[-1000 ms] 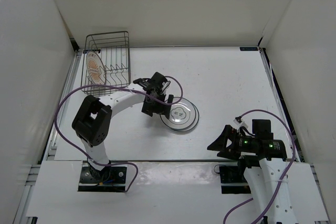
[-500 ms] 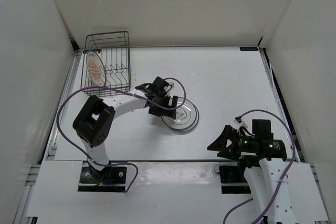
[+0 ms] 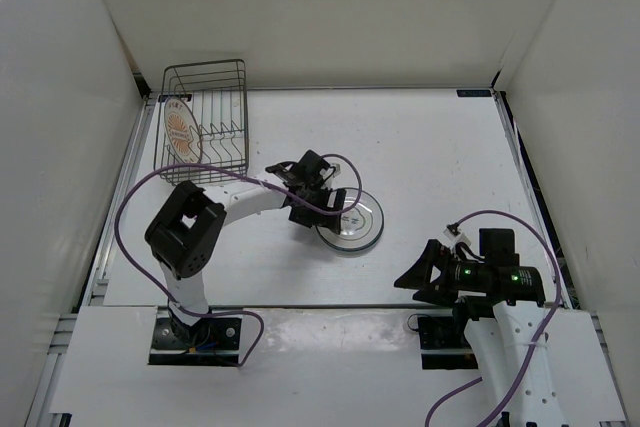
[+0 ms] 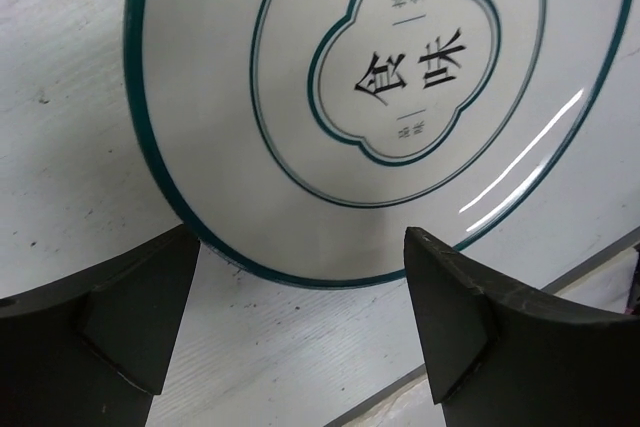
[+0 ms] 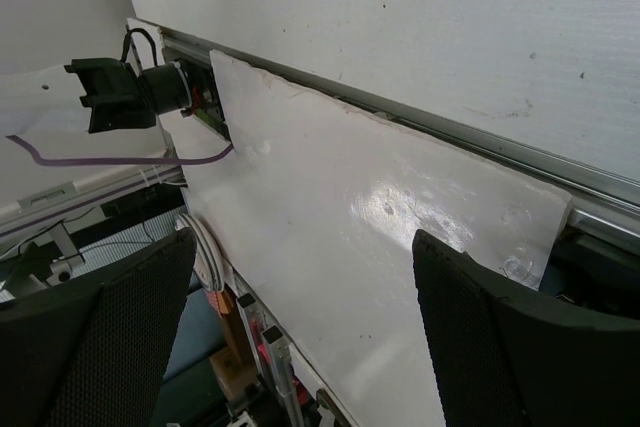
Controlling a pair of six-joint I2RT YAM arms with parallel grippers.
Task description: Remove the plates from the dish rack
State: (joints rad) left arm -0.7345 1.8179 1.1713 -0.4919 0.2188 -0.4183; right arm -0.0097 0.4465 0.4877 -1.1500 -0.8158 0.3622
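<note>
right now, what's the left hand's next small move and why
Probably lift the left hand straight up off the ringed plate: the hand is open, the plate lies flat on the table, and the orange plate stands in the dish rack.

Wide-spread right gripper (image 5: 302, 247), white table (image 5: 330, 187) edge, black fixture (image 5: 128, 95) (purple cable (image 5: 120, 159) beneath)

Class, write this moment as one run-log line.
left gripper: open, at ringed plate edge | ringed plate: lying flat, outside dish rack | sunburst plate: upright in dish rack | right gripper: open, empty
</note>
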